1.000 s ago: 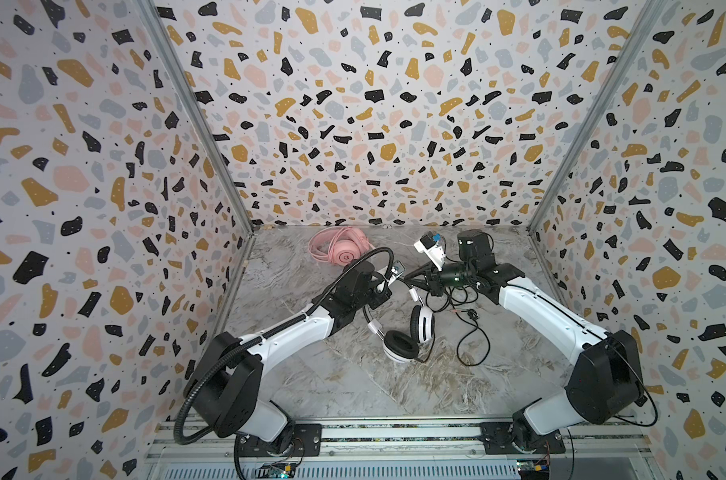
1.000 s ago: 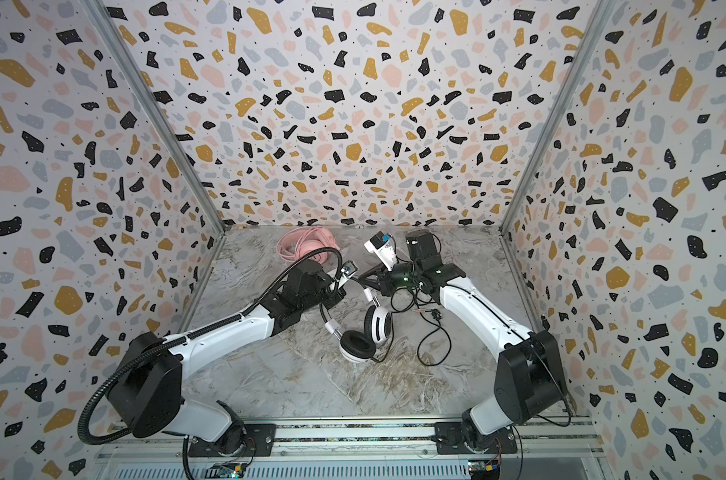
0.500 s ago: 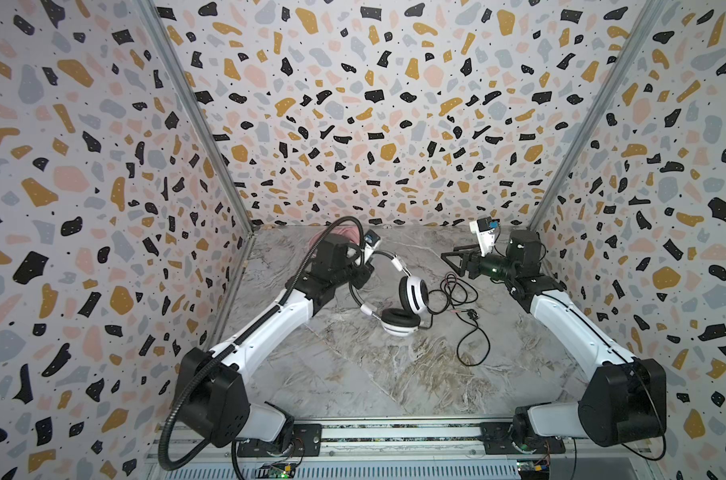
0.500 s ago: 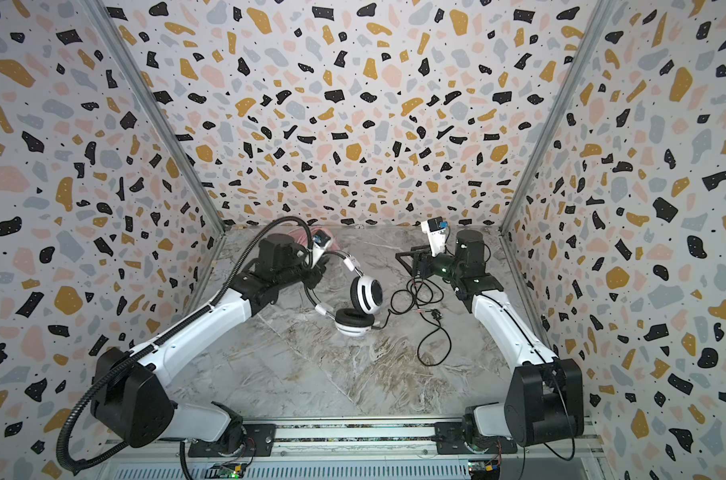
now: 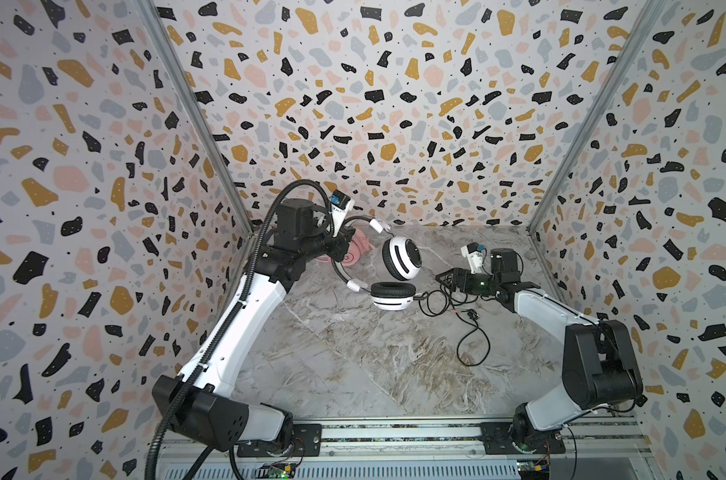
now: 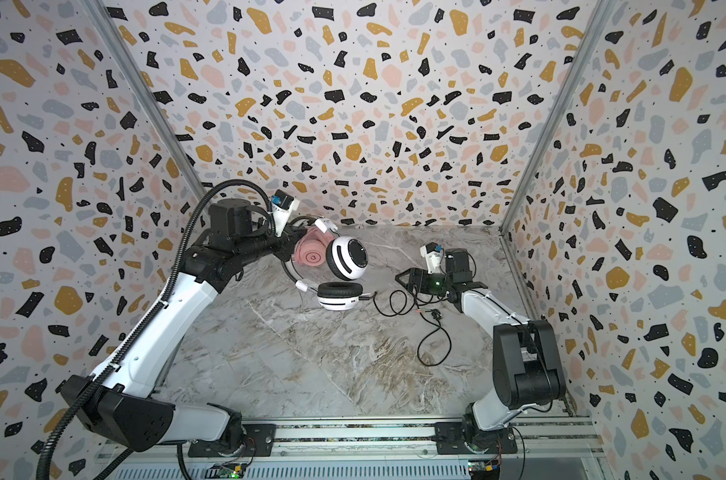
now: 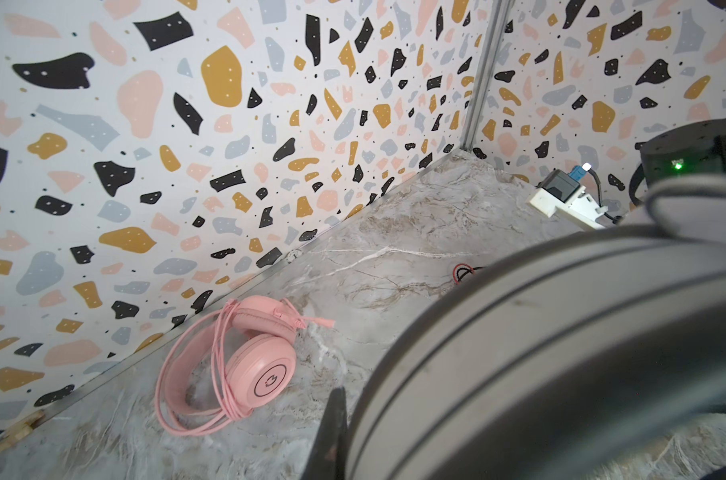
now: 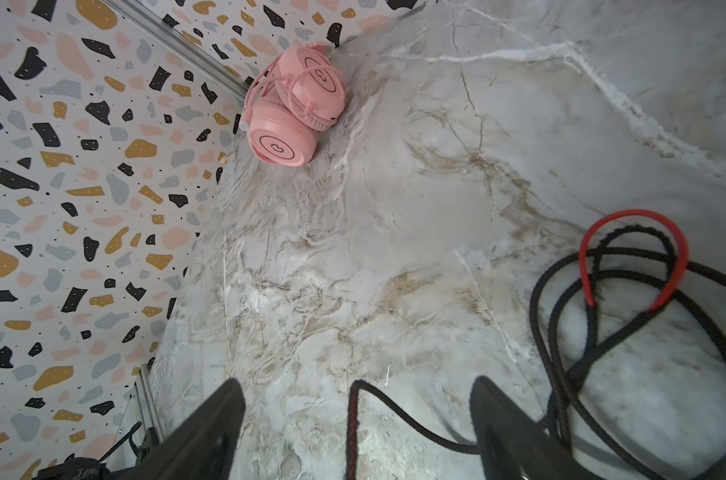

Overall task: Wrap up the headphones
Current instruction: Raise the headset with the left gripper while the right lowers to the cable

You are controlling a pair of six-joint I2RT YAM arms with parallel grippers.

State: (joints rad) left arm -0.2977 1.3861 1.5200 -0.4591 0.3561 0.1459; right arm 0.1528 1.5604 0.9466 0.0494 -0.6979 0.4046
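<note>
Left gripper [image 5: 341, 246] clamps the white headset [image 5: 400, 257] by its band, aloft; right gripper [image 8: 355, 384], jaws wide, should pinch the black cord [image 8: 351, 424] squarely, then wind snug.

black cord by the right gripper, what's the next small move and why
Probably close the right gripper on the black cord: its jaws stand open with a strand between them, loops lie loose on the table, and the left gripper holds the white headset up.

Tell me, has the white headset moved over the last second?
Yes: the white headset has gone up the view toward the back wall, nearer the resting pink headset.
</note>
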